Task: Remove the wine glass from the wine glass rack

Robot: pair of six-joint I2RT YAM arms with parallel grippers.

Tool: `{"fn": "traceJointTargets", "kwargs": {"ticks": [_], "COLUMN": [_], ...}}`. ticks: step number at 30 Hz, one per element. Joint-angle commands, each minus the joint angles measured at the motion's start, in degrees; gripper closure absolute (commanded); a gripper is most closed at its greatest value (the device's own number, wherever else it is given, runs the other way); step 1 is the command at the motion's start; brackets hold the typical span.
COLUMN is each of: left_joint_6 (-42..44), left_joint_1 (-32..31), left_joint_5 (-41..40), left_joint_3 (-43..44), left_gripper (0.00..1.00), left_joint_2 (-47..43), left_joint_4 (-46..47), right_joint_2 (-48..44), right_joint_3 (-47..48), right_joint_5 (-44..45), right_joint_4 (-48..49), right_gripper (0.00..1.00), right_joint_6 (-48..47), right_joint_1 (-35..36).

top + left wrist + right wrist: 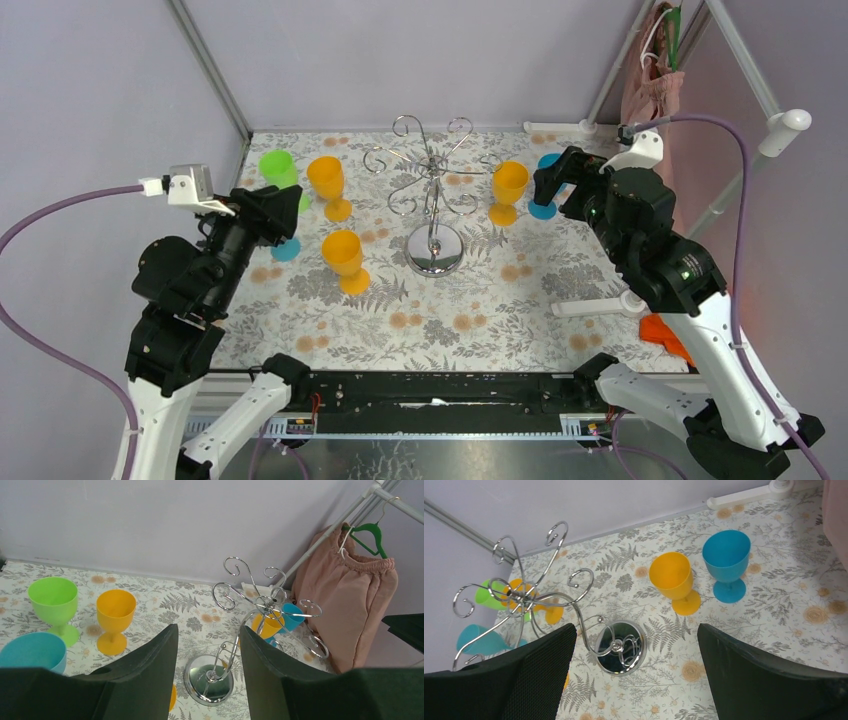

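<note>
We see the wine glass rack (432, 190) standing upright in the middle of the surface (480, 310). To its left stand the green wine glass (279, 168), the far orange wine glass (327, 180), the near orange wine glass (343, 255) and the left blue wine glass (30, 650). To its right stand the right orange wine glass (509, 185) and the right blue wine glass (725, 555). The left gripper (208, 629) is partly spread and the right gripper (636, 627) is fully spread; both pinch nothing.

We hold our left arm (190, 275) angled forward and inward, the left end effector (208, 630) with fingers parted and nothing between them. Our right arm (665, 260) mirrors it, the right end effector (636, 630) spread wide, gripping nothing.
</note>
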Motion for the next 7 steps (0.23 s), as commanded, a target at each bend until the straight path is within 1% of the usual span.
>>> {"fn": "traceJointTargets", "kwargs": {"ticks": [1,4,7], "left_joint_6": [-0.08,-0.06,-0.08], "left_joint_1": [-0.19,-0.20,-0.21], "left_joint_5": [-2.40,-2.78,-3.01], "left_joint_3": [-0.50,-0.26,-0.03], "left_gripper": [0.44,0.44,0.42], "left_joint_2": [-0.21,-0.15,-0.23], "left_joint_4": [3.15,2.77,2.37], "right_joint_2": [0.88,1.22,-0.12], "right_joint_3": [0.21,-0.33,-1.42], "right_joint_5": [4.63,6.15,6.66], "right_joint_4": [-1.74,-2.44,-1.39], "right_gripper": [0.00,0.00,0.00], "right_joint_6": [-0.51,-1.36,-2.31], "right_joint_1": [-0.06,-0.05,-0.09]}}
